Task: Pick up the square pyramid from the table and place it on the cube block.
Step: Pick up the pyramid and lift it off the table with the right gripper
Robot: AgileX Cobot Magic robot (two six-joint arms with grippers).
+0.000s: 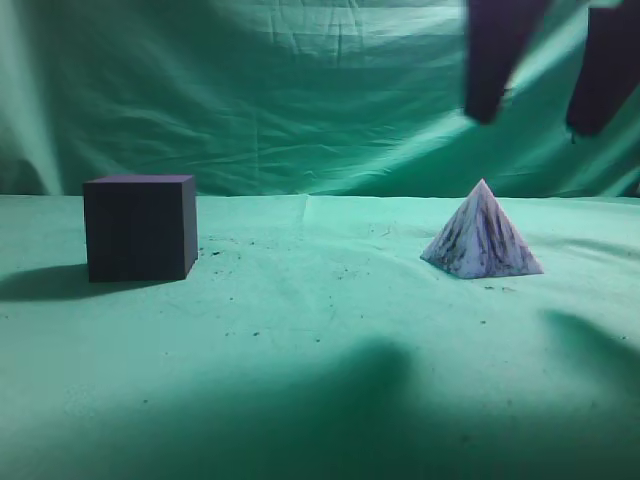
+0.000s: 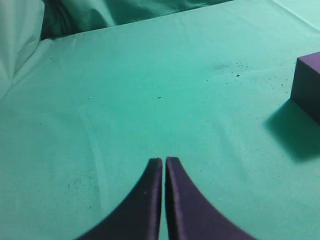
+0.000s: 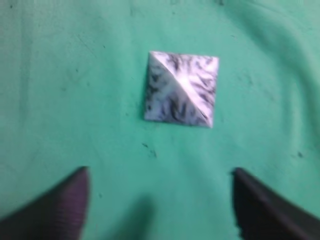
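The right gripper (image 1: 541,118) hangs above the white-lilac marbled square pyramid (image 1: 482,233), fingers (image 1: 492,60) spread wide, not touching it. The left gripper (image 2: 164,161) has its fingers pressed together over the green cloth counter (image 2: 150,85).

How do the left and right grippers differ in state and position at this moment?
The left gripper is shut, fingertips together, while the right gripper is open wide. The left gripper has bare table ahead, with the cube block off to the side; the right gripper hangs above the square pyramid. Neither holds anything.
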